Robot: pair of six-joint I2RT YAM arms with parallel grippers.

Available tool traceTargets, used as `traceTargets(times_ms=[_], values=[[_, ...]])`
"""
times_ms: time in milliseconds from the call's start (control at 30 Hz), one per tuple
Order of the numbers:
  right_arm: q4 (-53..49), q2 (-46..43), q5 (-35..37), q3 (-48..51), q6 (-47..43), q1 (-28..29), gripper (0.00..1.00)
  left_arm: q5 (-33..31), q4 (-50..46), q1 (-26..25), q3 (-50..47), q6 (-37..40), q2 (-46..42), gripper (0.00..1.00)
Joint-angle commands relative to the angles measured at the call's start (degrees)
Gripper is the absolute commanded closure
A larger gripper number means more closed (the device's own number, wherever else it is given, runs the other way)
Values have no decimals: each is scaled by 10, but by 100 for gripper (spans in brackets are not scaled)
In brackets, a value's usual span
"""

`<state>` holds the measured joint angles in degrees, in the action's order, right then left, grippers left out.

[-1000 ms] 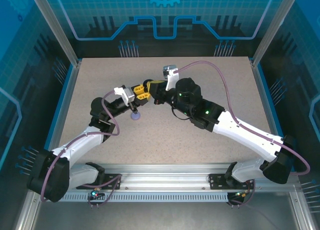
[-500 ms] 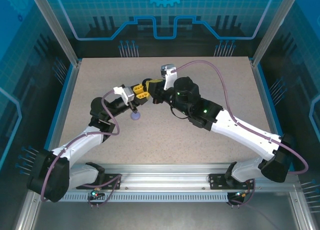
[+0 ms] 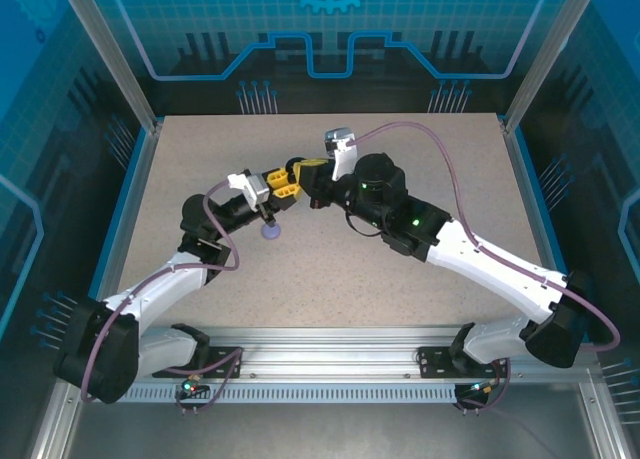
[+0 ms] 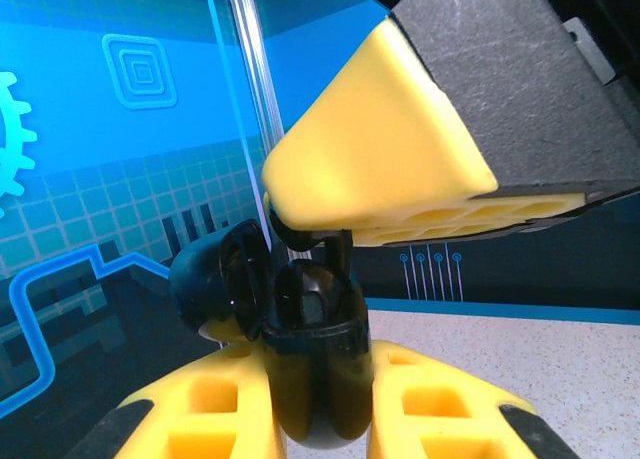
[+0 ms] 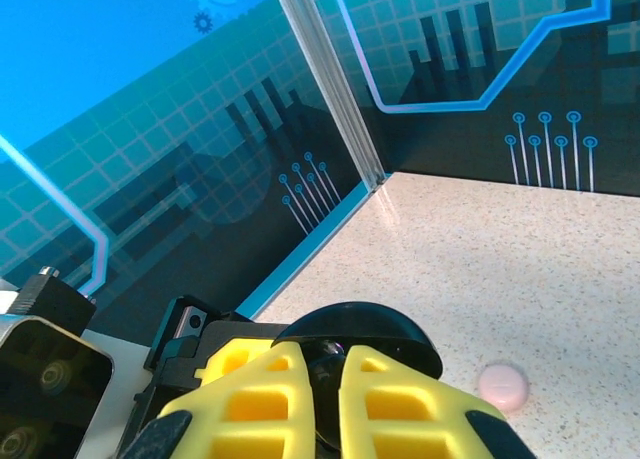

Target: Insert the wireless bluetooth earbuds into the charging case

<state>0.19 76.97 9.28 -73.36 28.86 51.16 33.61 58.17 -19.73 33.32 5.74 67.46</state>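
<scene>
Risks: the earbud (image 4: 300, 241) looks small and dark against a dark well, so a slight tilt could jam its stem on the rim. It could also pop out of the pinch and drop to the table (image 3: 400, 159). Pushing too hard could twist the case (image 4: 312, 329) in its grip.

Right gripper (image 4: 300, 214) is clenched, tips pinching what looks like a black earbud right at the case mouth. Left gripper (image 4: 318, 409) is clamped on the black case, held upright in the air over mid-table, toward the far edge. Its lid (image 4: 215, 279) is swung open to the side.

The inside of the case is too dark to tell whether a second bud sits there. A lavender case (image 3: 270, 232) lies on the table just below the grippers; its contents are hidden.
</scene>
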Motion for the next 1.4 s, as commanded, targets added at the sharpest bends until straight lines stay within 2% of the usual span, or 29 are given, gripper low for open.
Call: traceTargets(times_ms=[0, 167, 667, 1033, 1367], values=[[12, -9, -58, -1, -13, -12, 91, 28, 34, -9, 10, 4, -15, 100], [36, -21, -92, 14, -6, -15, 92, 35, 27, -20, 2, 26, -19, 100], [83, -60, -106, 38, -7, -32, 93, 21, -23, -36, -13, 77, -18, 100], [83, -106, -86, 98, 3, -39, 93, 14, -3, -35, -14, 72, -5, 100], [88, -89, -98, 104, 22, -42, 94, 12, 9, -36, -14, 69, -3, 100]])
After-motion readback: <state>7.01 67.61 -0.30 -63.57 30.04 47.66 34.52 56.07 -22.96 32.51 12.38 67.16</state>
